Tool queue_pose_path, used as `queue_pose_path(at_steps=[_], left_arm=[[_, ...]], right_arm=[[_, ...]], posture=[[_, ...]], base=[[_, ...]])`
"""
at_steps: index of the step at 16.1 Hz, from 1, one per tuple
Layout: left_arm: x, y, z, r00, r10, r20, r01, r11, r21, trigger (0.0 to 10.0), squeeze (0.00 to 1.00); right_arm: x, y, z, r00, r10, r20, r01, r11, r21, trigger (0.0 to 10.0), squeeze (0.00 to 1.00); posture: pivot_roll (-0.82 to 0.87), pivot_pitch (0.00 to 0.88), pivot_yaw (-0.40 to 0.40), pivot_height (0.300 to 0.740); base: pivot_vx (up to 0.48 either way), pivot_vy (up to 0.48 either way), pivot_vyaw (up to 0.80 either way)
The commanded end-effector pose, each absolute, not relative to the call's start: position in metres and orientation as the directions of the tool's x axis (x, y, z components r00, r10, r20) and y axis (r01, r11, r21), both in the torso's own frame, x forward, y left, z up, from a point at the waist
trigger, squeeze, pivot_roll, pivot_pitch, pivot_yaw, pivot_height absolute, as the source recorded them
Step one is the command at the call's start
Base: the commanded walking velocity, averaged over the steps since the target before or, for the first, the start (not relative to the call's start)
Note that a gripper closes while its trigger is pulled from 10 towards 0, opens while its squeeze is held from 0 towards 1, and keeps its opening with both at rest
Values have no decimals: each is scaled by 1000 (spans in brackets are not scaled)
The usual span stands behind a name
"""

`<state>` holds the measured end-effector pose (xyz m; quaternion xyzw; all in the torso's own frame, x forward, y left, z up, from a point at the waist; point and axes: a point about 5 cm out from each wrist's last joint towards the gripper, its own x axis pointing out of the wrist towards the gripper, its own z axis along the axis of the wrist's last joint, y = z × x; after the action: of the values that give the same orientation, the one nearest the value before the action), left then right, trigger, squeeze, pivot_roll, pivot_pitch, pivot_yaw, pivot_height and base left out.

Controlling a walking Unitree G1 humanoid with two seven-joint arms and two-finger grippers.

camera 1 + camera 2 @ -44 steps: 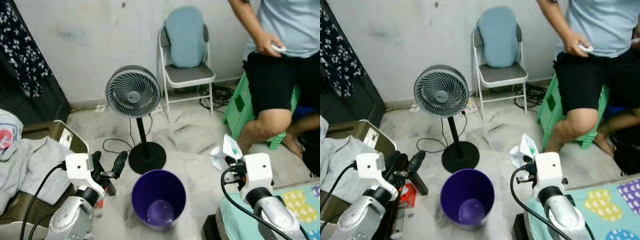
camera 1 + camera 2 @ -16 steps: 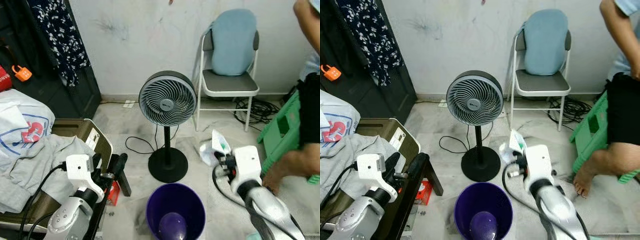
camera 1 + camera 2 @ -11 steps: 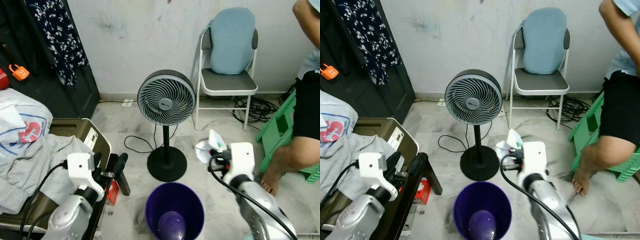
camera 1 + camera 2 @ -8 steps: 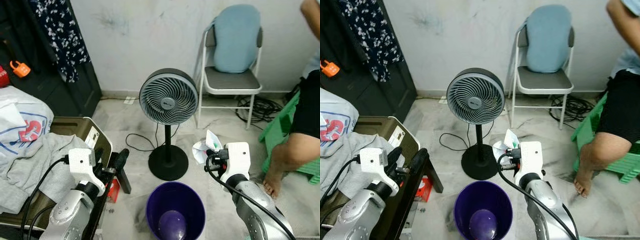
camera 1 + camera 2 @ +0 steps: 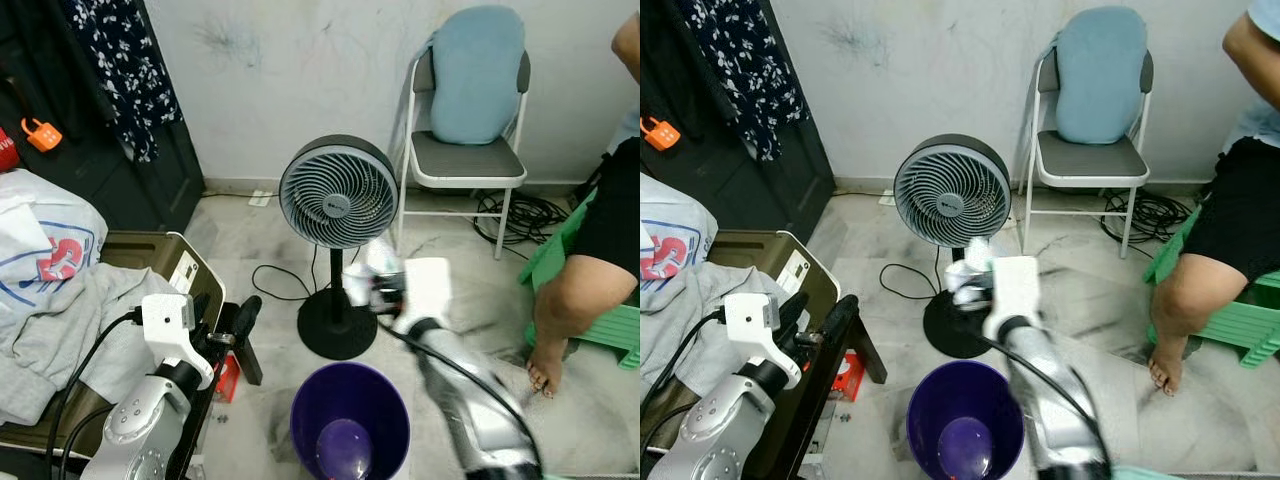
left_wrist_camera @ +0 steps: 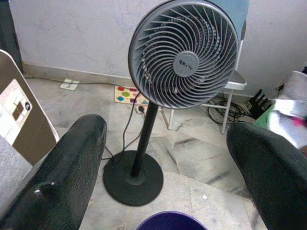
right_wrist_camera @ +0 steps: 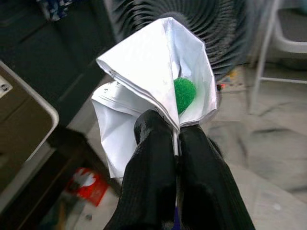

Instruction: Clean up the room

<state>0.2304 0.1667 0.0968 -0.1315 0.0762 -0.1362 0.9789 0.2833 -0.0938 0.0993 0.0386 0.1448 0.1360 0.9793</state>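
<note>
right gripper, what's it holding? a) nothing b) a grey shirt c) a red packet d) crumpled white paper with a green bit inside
d: in the right wrist view the right gripper has its black fingers pinched shut on the crumpled white paper, with a green bit in its fold.

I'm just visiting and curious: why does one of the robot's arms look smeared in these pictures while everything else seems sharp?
In both eye views the right arm is streaked with motion blur, while the fan and chair stay crisp. In the right wrist view, the paper pinched by the right gripper is sharp and the background soft. The left wrist view is sharp, its paper corner blurred.
</note>
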Motion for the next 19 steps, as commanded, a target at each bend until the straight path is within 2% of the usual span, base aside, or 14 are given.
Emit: queue_pose_path(at_steps=[1, 4, 7, 8, 9, 10, 13, 16, 17, 19], left_arm=[[230, 168, 98, 949, -293, -116, 255, 930, -263, 10000, 0], [229, 167, 97, 948, -296, -120, 257, 930, -263, 10000, 0], [230, 166, 97, 946, -300, -122, 263, 932, -249, 10000, 0], [231, 169, 96, 950, -286, -127, 250, 938, -241, 10000, 0], [231, 170, 95, 952, -278, -128, 243, 940, -239, 10000, 0], [234, 171, 93, 954, -271, -131, 235, 942, -238, 10000, 0], [245, 168, 92, 952, -279, -124, 244, 940, -236, 10000, 0], [248, 170, 92, 956, -266, -122, 234, 946, -226, 10000, 0], [251, 174, 92, 963, -242, -121, 212, 953, -216, 10000, 0], [255, 180, 92, 973, -196, -120, 166, 960, -224, 10000, 0]], right_arm=[[286, -88, 97, 917, 281, -283, -261, 959, 106, 10000, 0], [286, -81, 88, 902, 314, -294, -304, 949, 83, 10000, 0], [290, -80, 109, 920, 365, -142, -364, 931, 38, 10000, 0], [288, -87, 122, 923, 380, -57, -380, 925, 2, 10000, 0], [285, -95, 124, 927, 374, -39, -375, 927, -23, 10000, 0], [279, -118, 123, 944, 329, -33, -331, 941, -66, 10000, 0], [271, -175, 110, 983, 169, -74, -175, 982, -78, 10000, 0], [277, -199, 116, 997, 65, -50, -69, 994, -86, 10000, 0], [281, -213, 120, 1000, 16, -26, -19, 993, -113, 10000, 0], [285, -225, 123, 999, -31, -17, 29, 994, -108, 10000, 0]], posture=[[-184, 48, 51, 740], [-178, 55, 50, 740], [-177, 51, 52, 740], [-183, 50, 55, 740], [-192, 49, 58, 740], [-213, 48, 63, 740], [-246, 43, 77, 740], [-257, 38, 86, 740], [-262, 37, 92, 740], [-268, 33, 101, 740]], base=[[0, 0, 0], [0, 0, 0], [0, 0, 0], [0, 0, 0], [0, 0, 0], [0, 0, 0], [0, 0, 0], [0, 0, 0], [0, 0, 0], [0, 0, 0]])
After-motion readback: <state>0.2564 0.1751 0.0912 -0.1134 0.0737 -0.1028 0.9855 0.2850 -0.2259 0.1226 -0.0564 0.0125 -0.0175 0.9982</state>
